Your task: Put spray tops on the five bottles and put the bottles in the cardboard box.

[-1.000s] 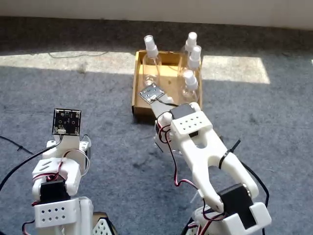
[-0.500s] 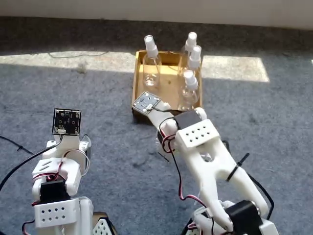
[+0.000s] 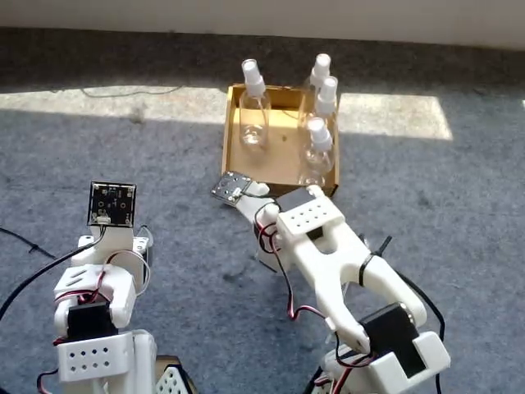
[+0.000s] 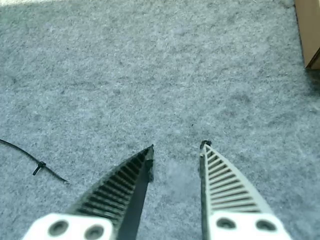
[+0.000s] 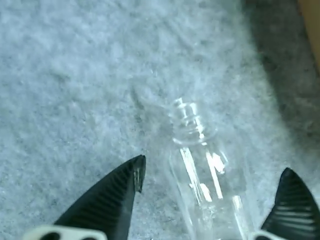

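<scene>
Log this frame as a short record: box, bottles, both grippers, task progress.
box: cardboard box on grey carpet
in box: four capped bottles, upright, spray tops on
outside box: uncapped bottle on the carpet, neck bare
right gripper: open, one finger on either side of the uncapped bottle
left gripper: open over carpet, holding nothing
progress: four of five boxed; the last one lacks its spray top

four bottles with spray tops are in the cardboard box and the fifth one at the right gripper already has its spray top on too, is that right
Not quite. The fifth bottle at the right gripper has no spray top: the right wrist view shows its bare threaded neck, with the jaws open to either side of it. The rest holds: four bottles with spray tops are in the cardboard box.
</scene>
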Robot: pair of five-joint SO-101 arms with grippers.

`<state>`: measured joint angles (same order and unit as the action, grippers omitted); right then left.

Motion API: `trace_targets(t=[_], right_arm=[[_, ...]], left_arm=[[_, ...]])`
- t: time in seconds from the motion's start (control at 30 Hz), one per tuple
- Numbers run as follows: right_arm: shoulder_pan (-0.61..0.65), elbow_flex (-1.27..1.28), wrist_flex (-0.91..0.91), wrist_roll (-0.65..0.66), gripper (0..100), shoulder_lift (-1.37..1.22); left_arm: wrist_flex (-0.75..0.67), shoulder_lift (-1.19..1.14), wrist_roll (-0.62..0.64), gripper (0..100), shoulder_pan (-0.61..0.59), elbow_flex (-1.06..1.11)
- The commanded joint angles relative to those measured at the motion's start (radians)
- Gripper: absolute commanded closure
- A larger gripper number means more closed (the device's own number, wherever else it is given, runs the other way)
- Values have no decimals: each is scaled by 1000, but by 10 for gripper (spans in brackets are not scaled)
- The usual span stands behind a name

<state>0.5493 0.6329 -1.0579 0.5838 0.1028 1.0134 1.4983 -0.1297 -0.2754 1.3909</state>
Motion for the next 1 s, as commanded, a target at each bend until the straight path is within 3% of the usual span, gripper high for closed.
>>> trace_targets(t=[0.0,0.2,0.5,0.8,0.9,0.97], right_arm=[[8,59,99,9,646,1],[4,148,170,5,765,2],[-15,150,162,-255,930,31],[-48,252,119,-434,947,449],[-62,259,120,-574,947,506],[-19,259,120,-591,947,486]], left_arm=[[-20,5,3,853,15,-5],[-20,5,3,853,15,-4],[-17,10,3,853,13,-4],[-21,10,2,853,12,10],[-21,10,2,853,12,10],[-21,10,2,853,12,10]])
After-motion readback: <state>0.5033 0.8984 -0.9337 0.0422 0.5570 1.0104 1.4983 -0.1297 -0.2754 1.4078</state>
